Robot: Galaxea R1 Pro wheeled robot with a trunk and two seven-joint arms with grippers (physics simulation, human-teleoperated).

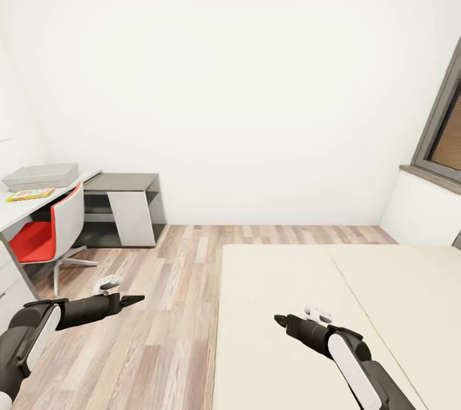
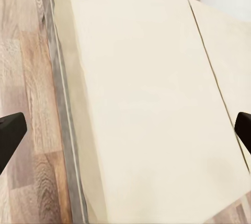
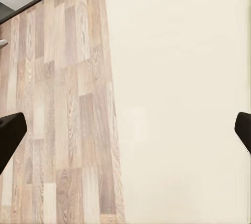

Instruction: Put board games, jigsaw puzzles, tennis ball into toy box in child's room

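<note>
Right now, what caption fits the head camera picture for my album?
Robot arms over the beige bed and wood floor, with the toy box on the white table by a red chair.

Bedroom, beige bed [image 1: 333, 307], white desk [image 1: 25, 208], red chair [image 1: 48, 234], plank floor [image 1: 166, 307]

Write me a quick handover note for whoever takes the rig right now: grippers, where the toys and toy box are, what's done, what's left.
Left gripper: open, empty, over the wood floor beside the bed.
Right gripper: open, empty, over the bed sheet.
Toy box: on the white table at far left, behind the red chair; from here nothing can be seen inside it.
One flat colourful toy lies on the table in front of the box; too small to tell which.
The visible part of the bed has no game boxes on it.
Done: nothing can be confirmed as packed.
Left: find and load the games, puzzles and ball.
</note>
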